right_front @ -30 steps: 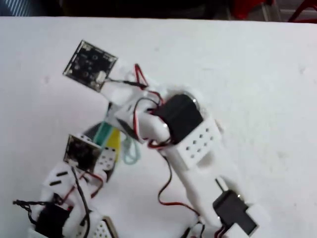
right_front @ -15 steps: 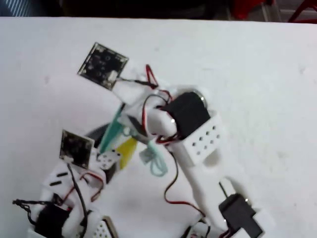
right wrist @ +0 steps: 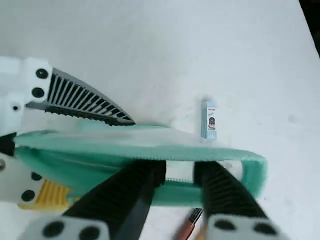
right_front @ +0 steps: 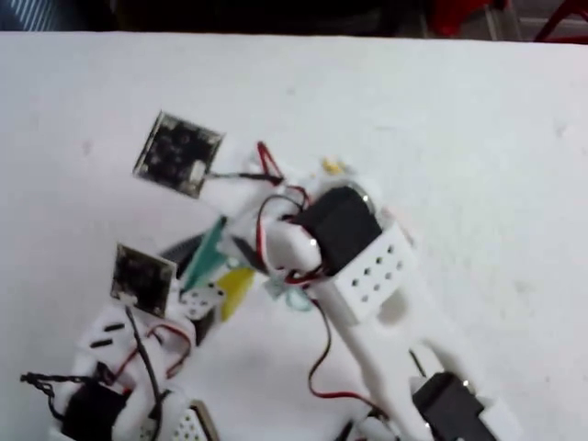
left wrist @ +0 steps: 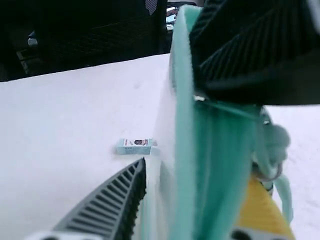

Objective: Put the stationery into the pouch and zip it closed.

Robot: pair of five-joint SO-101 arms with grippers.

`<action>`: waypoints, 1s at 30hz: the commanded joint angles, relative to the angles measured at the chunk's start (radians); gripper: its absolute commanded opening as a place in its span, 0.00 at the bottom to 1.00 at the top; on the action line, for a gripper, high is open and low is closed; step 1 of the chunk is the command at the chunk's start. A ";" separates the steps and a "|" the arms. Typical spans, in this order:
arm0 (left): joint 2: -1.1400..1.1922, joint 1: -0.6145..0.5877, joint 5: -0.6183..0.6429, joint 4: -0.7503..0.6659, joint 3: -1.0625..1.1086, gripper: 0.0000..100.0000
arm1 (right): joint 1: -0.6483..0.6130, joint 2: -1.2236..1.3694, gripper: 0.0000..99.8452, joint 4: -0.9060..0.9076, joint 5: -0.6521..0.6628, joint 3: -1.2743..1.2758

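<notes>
pouch (right wrist: 75,155): right gripper's fingers parted inside mouth, end clamped by left gripper (left wrist: 200,175) | small box (right wrist: 210,120) beside pouch, not yet in | zipping still to do

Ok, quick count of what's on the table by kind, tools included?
teal pouch: 1
small pale-blue box: 1
thin pen-like items (brown, yellow-orange), mostly hidden under the pouch: 2
tools: 2 (left tool, right tool), both on the pouch
Total: 6
</notes>
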 commanded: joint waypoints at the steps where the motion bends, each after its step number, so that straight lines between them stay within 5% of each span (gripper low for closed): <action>1: 0.001 -0.015 -0.103 0.023 -0.049 0.26 | -0.045 0.016 0.35 0.033 0.084 0.135; 8: 0.001 -0.019 -0.115 0.025 -0.054 0.26 | -0.047 -0.074 0.33 0.033 0.265 0.175; 13: 0.001 -0.019 -0.261 0.025 -0.054 0.26 | -0.076 -0.189 0.32 0.033 0.411 0.230; 17: 0.001 -0.012 -0.272 0.020 -0.049 0.26 | -0.116 -0.217 0.24 0.031 0.457 0.230; 22: 0.001 -0.018 -0.272 0.017 -0.052 0.26 | -0.188 -0.211 0.30 0.031 0.450 0.226; 30: 0.001 -0.018 -0.218 0.015 -0.052 0.26 | -0.191 -0.213 0.35 0.024 0.189 0.123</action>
